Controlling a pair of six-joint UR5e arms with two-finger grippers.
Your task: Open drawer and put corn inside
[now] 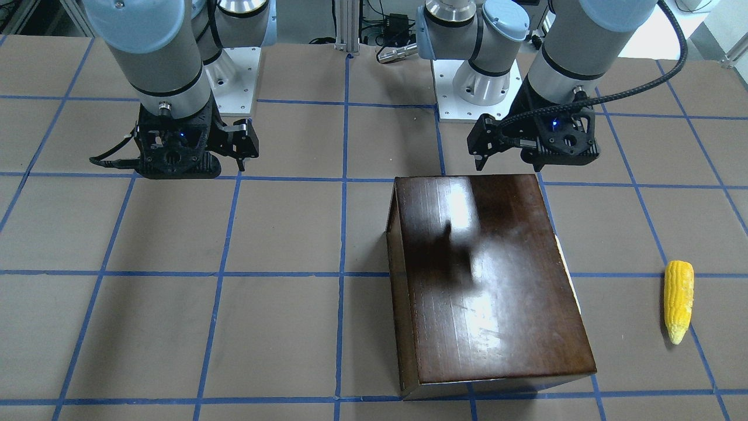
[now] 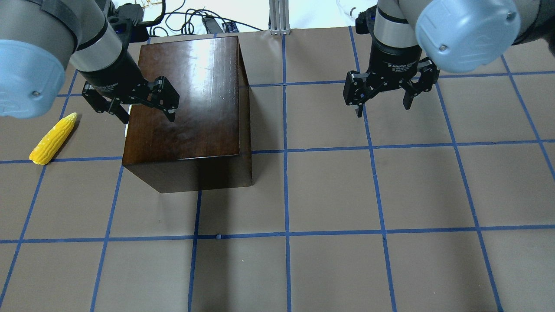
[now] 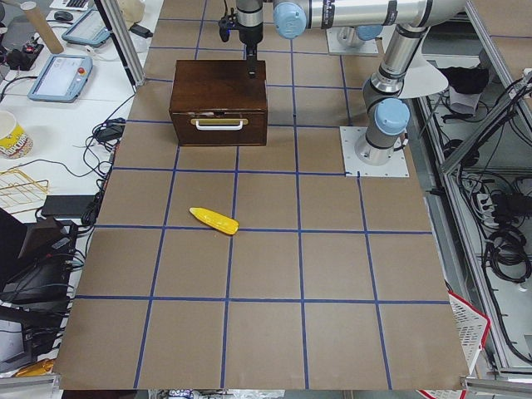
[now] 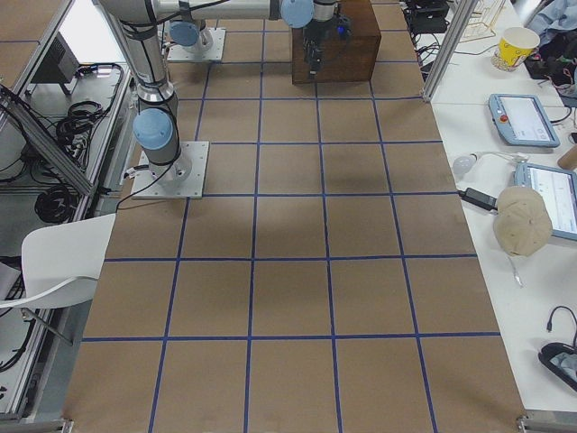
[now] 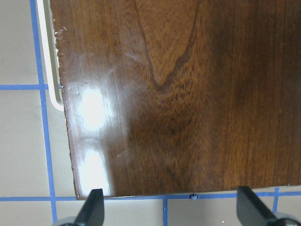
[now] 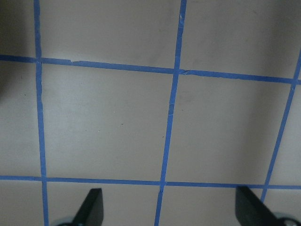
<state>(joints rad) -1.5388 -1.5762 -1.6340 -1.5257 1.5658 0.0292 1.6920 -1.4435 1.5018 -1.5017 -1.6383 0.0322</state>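
The glossy dark-brown box (image 2: 186,108) stands on the table's left half. It also shows in the front-facing view (image 1: 485,275). Its drawer (image 3: 219,126) is shut, and its front panel with a white handle faces the robot's left. The handle shows at the edge of the left wrist view (image 5: 47,61). The yellow corn (image 2: 54,138) lies flat on the table left of the box, apart from it (image 1: 679,301). My left gripper (image 2: 148,117) is open and empty, above the box top's left edge (image 5: 171,209). My right gripper (image 2: 383,106) is open and empty over bare table (image 6: 169,209).
The table (image 2: 329,195) is covered in brown paper with a blue tape grid. The arm base plates (image 1: 473,99) sit at the robot's side. A desk with tablets (image 3: 62,75) and a cup (image 4: 520,45) lies along the table's side opposite the robot.
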